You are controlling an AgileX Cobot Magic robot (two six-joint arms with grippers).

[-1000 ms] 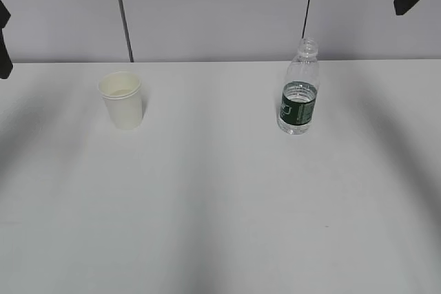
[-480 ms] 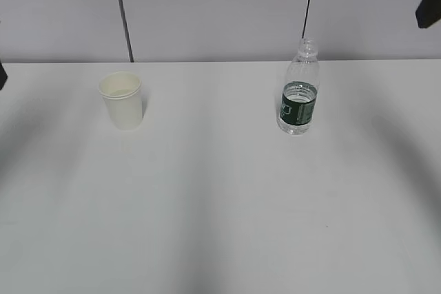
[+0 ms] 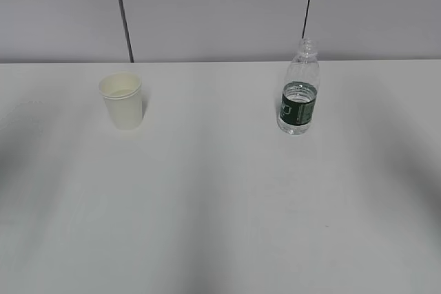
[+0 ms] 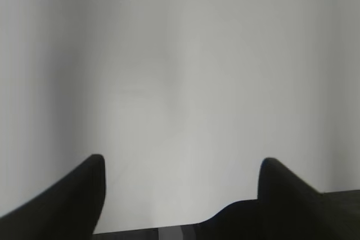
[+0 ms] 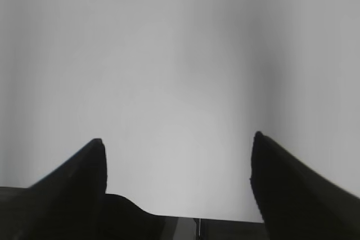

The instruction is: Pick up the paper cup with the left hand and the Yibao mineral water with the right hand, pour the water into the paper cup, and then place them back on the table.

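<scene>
The paper cup (image 3: pixel 121 100) stands upright in the upper left of the exterior view, on the white bench (image 3: pixel 220 211). The Yibao mineral water (image 3: pixel 299 91) stands upright in the upper right of the same view, well apart from the cup. No arm is visible in the exterior view, and nothing touches either object.

As for progress, the pictures allow two readings. A faint line inside the cup may be a liquid level, and the bottle shows water only up to about the top of its label, so the pouring may already be done and both things set back on the bench. It may equally be that nothing has begun yet. The frames do not settle this.

The left hand (image 4: pixel 183 164) appears in the left wrist view with its two dark fingers spread wide, and only a plain pale surface is seen between them. The right hand (image 5: pixel 177 144) in the right wrist view is also spread wide and holds nothing.

The cup is plain cream-white, tapered, with a rolled rim, and it is shorter than the bottle. The bottle is clear plastic with a ribbed body, a dark green label band, and an open neck without cap.
</scene>
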